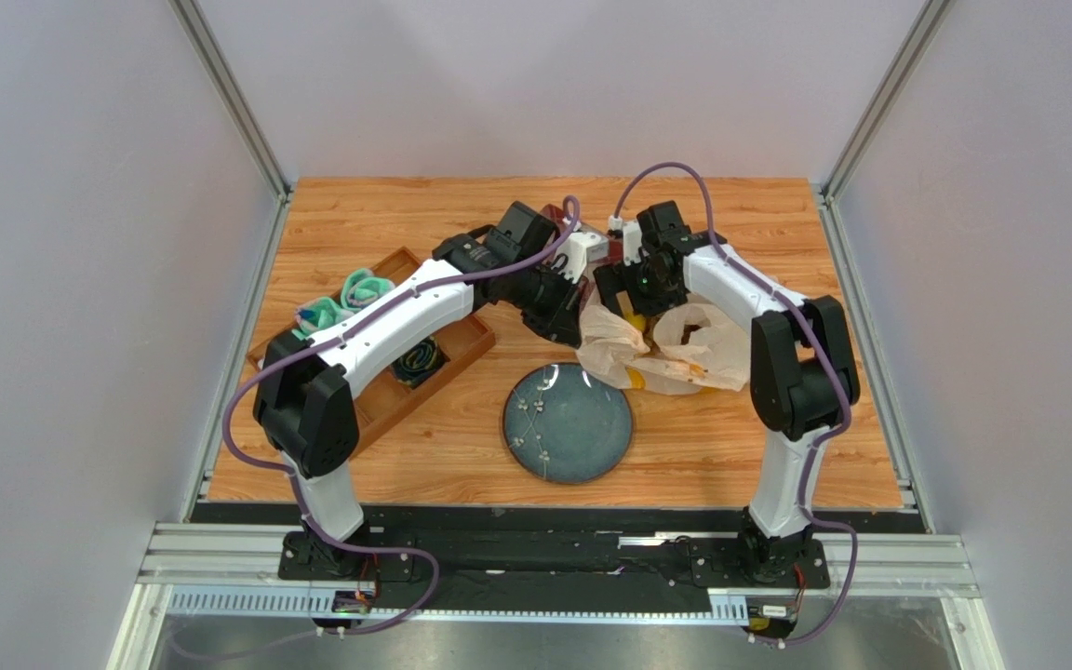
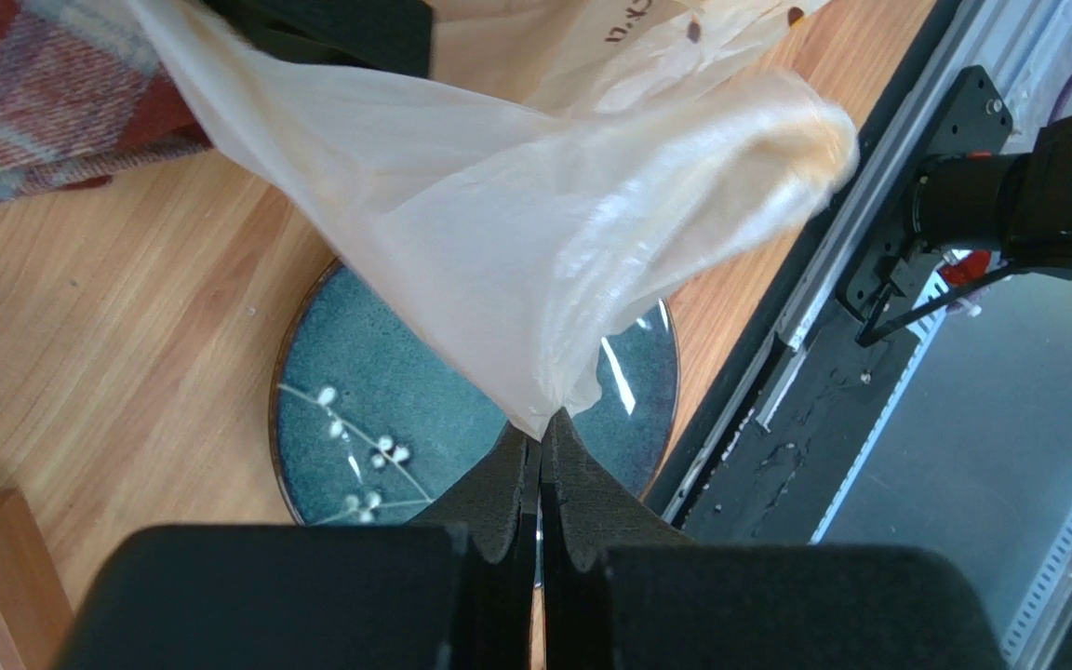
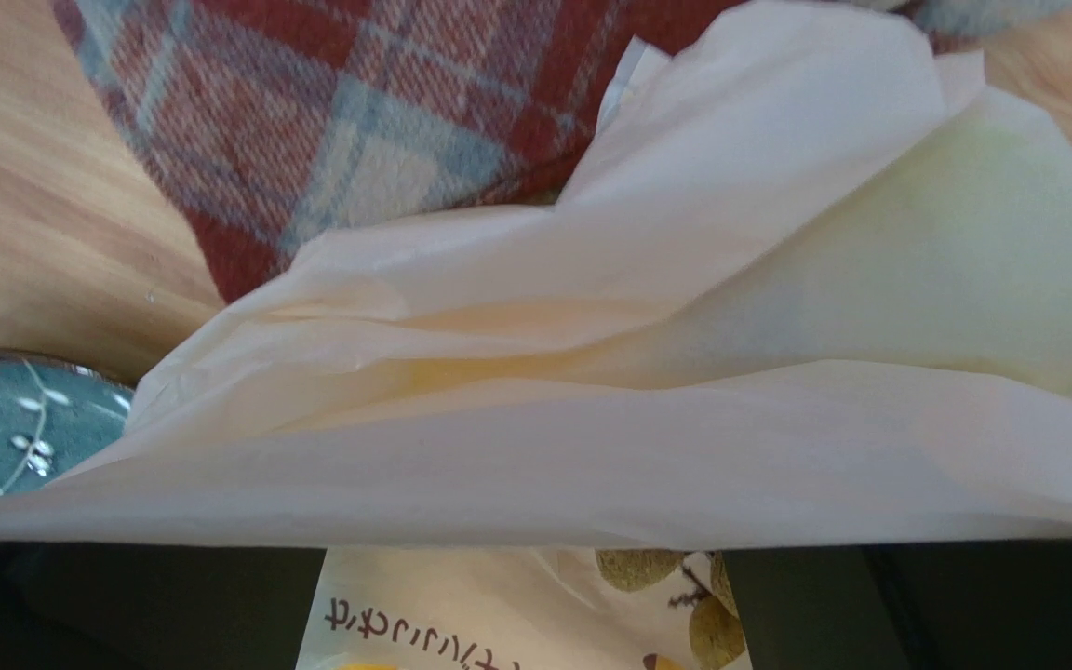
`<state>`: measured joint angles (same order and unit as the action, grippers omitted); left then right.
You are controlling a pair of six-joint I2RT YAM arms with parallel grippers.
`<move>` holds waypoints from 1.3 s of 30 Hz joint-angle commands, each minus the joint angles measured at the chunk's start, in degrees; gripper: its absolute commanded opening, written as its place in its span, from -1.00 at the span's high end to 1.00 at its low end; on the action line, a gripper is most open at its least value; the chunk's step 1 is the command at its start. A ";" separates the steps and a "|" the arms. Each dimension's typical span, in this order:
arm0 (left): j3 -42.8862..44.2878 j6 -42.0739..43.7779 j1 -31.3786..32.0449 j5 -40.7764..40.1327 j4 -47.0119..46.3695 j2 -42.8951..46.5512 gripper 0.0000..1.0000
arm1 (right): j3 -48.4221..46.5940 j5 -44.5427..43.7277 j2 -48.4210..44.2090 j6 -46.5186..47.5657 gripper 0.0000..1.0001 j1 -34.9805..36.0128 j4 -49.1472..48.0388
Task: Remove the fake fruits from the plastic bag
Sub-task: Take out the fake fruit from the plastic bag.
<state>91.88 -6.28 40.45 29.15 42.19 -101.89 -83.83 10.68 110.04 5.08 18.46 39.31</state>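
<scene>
The beige plastic bag [image 1: 675,356] lies crumpled right of centre, behind the plate. My left gripper [image 2: 542,444] is shut on a pinch of its film, which it holds stretched up over the plate; from above this gripper [image 1: 573,324] is at the bag's left edge. My right gripper [image 3: 528,579] is open, its dark fingers [image 3: 122,607] far apart with bag film [image 3: 612,447] draped across them; from above it [image 1: 628,296] is at the bag's back edge. A yellow fruit [image 1: 669,325] shows at the bag's mouth. The other fake fruits are hidden inside.
A blue-green plate [image 1: 568,422] sits just in front of the bag. A red plaid cloth [image 3: 360,126] lies behind the bag, under the arms. At the left, a wooden tray [image 1: 465,342] holds coiled teal and black items. Metal rails run along the near table edge.
</scene>
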 commanded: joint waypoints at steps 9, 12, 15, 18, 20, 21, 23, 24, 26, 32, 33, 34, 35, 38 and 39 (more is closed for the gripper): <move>2.17 -0.40 0.07 2.94 -0.45 -0.51 1.00 | -6.79 -5.67 4.67 1.24 -0.29 0.88 2.35; 3.13 0.04 0.07 2.50 -0.53 -0.86 1.00 | -3.63 -4.44 -2.00 3.79 -0.20 0.53 4.54; 4.27 0.83 -0.10 1.88 -0.89 -0.95 1.00 | -2.04 -3.04 -9.30 7.13 -0.14 0.53 8.67; 5.50 1.19 -0.45 2.14 -1.32 -1.21 1.00 | -2.21 -1.45 -14.58 10.29 -0.12 0.35 15.17; 6.30 1.27 -0.63 2.40 -1.68 -1.47 1.00 | -1.78 -0.48 -18.43 12.75 -0.11 0.35 18.85; 6.56 1.27 -0.72 2.84 -1.68 -1.91 1.00 | -1.51 -0.22 -19.85 13.54 -0.11 0.26 19.48; 7.18 1.01 -0.90 3.37 -2.20 -2.35 1.00 | -0.37 0.31 -22.75 15.56 -0.12 0.17 20.36; 7.44 0.92 -1.07 4.24 -2.55 -2.87 1.00 | -0.11 -0.30 -25.29 15.83 -0.13 0.17 20.45; 8.84 0.57 -1.07 5.21 -2.64 -3.49 1.00 | -1.06 -1.27 -26.89 17.06 -0.13 0.09 23.42; 11.13 0.66 -3.44 5.92 -4.05 -3.50 1.00 | 0.77 -9.36 -36.11 23.39 -0.14 -0.79 28.71; 11.92 0.75 -3.71 6.01 -4.14 -3.76 1.00 | 0.25 -6.84 -37.43 25.31 -0.13 -0.88 29.67; 12.53 1.09 -3.97 6.36 -3.88 -4.11 1.00 | -0.80 -3.68 -39.79 26.55 -0.14 -0.88 32.29; 13.15 1.27 -4.23 7.32 -3.70 -4.54 1.00 | -1.85 0.62 -40.95 28.21 -0.15 -0.71 33.45; 14.82 0.75 -4.24 8.73 -4.14 -6.13 1.00 | -1.87 12.60 -45.69 30.87 -0.21 3.22 31.45; 15.43 0.49 -4.24 10.39 -4.57 -7.00 1.00 | -0.73 12.96 -45.88 30.60 -0.22 5.34 30.49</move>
<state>103.77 -6.07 36.53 35.29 40.12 -107.00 -83.42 11.73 69.52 30.39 18.02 70.02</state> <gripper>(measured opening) 0.007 0.708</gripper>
